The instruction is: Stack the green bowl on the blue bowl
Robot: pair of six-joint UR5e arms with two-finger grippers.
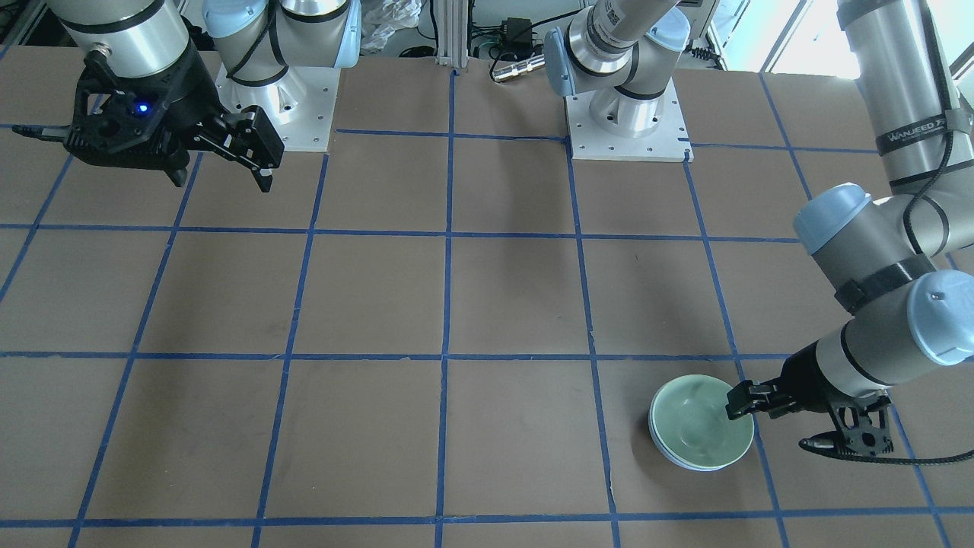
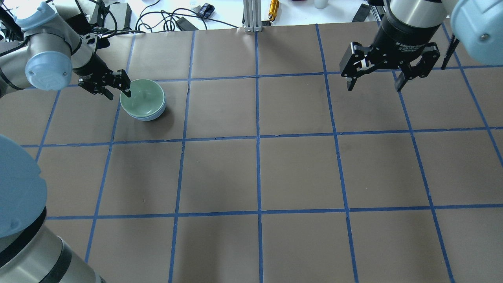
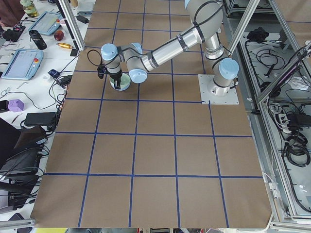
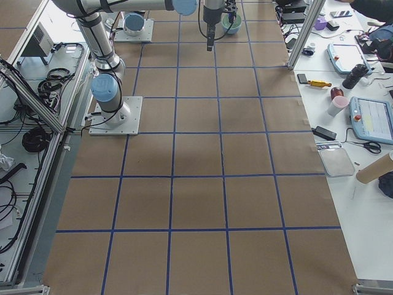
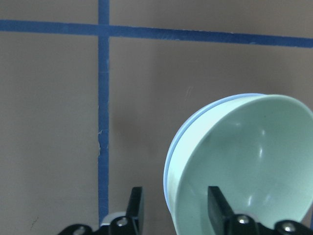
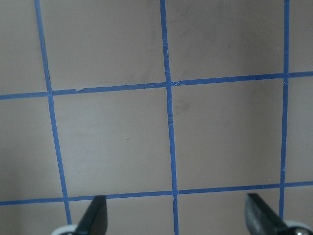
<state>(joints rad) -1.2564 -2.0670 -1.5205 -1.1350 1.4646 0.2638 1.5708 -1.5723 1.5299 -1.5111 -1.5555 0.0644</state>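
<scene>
1. Closest to the left wrist lens, the left gripper (image 5: pixel 175 190) stands parted across the near rim. One black finger is inside the bowl and one outside, and daylight shows on both sides of the wall, so it clamps nothing.
2. That wall belongs to the small, round, pale mint-green glossy ceramic bowl (image 5: pixel 244 166), which sits nested upright in the small, round, light periwinkle-blue glossy ceramic bowl (image 2: pixel 147 118). Only a thin crescent of blue shows beneath its rim.
3. By how they lie, the stacking looks done and the step in hand is letting go and getting clear.
4. To do that well, I judge the fingers should rise straight up until the inner one is above the rim, and only then move sideways. A sideways drag could catch the green bowl and tip it or slide it off centre.
5. Around the stack, the brown paper-covered table with its blue tape grid (image 2: pixel 298 173) gives bare squares toward the robot and toward the middle. Cables and clutter lie beyond the far edge, so retreating toward the robot looks safest.
6. Well apart across the table, the right gripper (image 2: pixel 374 87) hangs above the surface, spread wide and carrying nothing.
</scene>
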